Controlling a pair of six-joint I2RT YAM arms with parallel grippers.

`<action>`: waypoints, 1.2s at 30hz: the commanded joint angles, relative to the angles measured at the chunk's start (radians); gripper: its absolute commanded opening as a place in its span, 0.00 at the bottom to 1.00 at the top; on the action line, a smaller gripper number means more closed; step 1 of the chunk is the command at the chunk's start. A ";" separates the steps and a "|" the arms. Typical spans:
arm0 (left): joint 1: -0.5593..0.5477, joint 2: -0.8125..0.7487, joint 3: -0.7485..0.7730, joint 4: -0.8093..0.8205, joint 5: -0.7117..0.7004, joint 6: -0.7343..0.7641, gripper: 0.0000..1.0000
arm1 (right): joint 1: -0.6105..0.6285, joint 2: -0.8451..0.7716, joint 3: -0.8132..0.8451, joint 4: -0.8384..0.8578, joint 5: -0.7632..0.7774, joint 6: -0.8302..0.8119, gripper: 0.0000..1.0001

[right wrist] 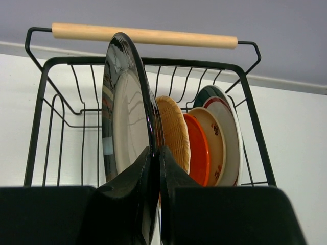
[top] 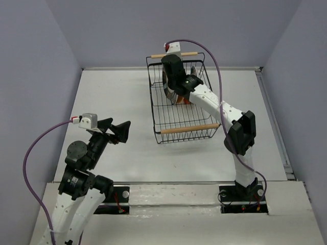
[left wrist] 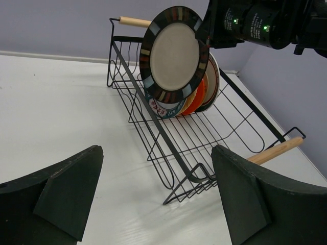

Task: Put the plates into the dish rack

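White tabletop (top: 117, 102), matte, is filling the floor of the scene, with pale lavender walls on three sides. No loose plates are showing on it in the top view.

Left side: the left gripper (top: 116, 127) is hovering over the table, its dark wedge-shaped fingers (left wrist: 66, 194) spread wide and carrying nothing. Ahead of it and to its right, the dish rack (top: 168, 120) is sitting on the table. It is a rectangular basket of thin black wire with a pale wooden bar handle (top: 190, 129) at each short end.

Right side: the right gripper (right wrist: 156, 153) is reaching over the rack's far end, fingers pressed together on the rim of the black-rimmed plate (right wrist: 125, 117). That plate is glossy, on edge, with a beige centre and a dark mosaic band.

Just beyond it, to the gripper's right, these are standing on edge in a row:
- woven tan plate (right wrist: 173, 127), basket-textured
- orange-red plate (right wrist: 199, 148), smooth
- cream plate (right wrist: 217, 138), small red marks
- green-rimmed plate (right wrist: 209, 92), rearmost, partly hidden

Progress, as a judgement: the task is nearly finished. The held plate is riding slightly higher than its neighbours in the left wrist view. It probably needs lowering into a slot and then releasing.
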 commanded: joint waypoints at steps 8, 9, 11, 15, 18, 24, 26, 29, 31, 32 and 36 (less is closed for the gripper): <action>0.008 -0.002 0.005 0.029 0.010 0.019 0.98 | 0.020 0.069 0.144 0.111 0.086 -0.017 0.07; 0.008 -0.002 0.005 0.029 0.010 0.019 0.98 | 0.020 0.069 0.147 0.105 0.086 -0.011 0.07; 0.006 -0.002 0.005 0.029 0.010 0.019 0.98 | 0.020 0.086 0.152 0.098 0.086 -0.002 0.07; 0.008 -0.002 0.005 0.031 0.007 0.019 0.98 | 0.020 0.108 0.152 0.087 0.089 0.016 0.07; 0.006 0.000 0.005 0.029 0.009 0.017 0.98 | 0.020 0.126 0.155 0.085 0.084 0.020 0.07; 0.008 -0.003 0.006 0.026 0.005 0.017 0.98 | 0.020 0.163 0.179 0.078 0.083 0.009 0.07; 0.008 -0.002 0.006 0.027 0.007 0.017 0.98 | 0.020 0.181 0.192 0.076 0.083 0.000 0.07; 0.008 0.000 0.005 0.026 0.008 0.016 0.98 | 0.020 0.203 0.198 0.075 0.100 -0.014 0.07; 0.008 0.000 0.005 0.026 0.010 0.016 0.98 | 0.020 0.210 0.192 0.075 0.101 -0.016 0.11; 0.008 0.000 0.005 0.026 0.010 0.016 0.98 | 0.020 0.210 0.187 0.075 0.101 -0.014 0.13; 0.006 0.003 0.006 0.026 0.012 0.016 0.98 | 0.030 0.194 0.146 0.084 0.101 0.003 0.30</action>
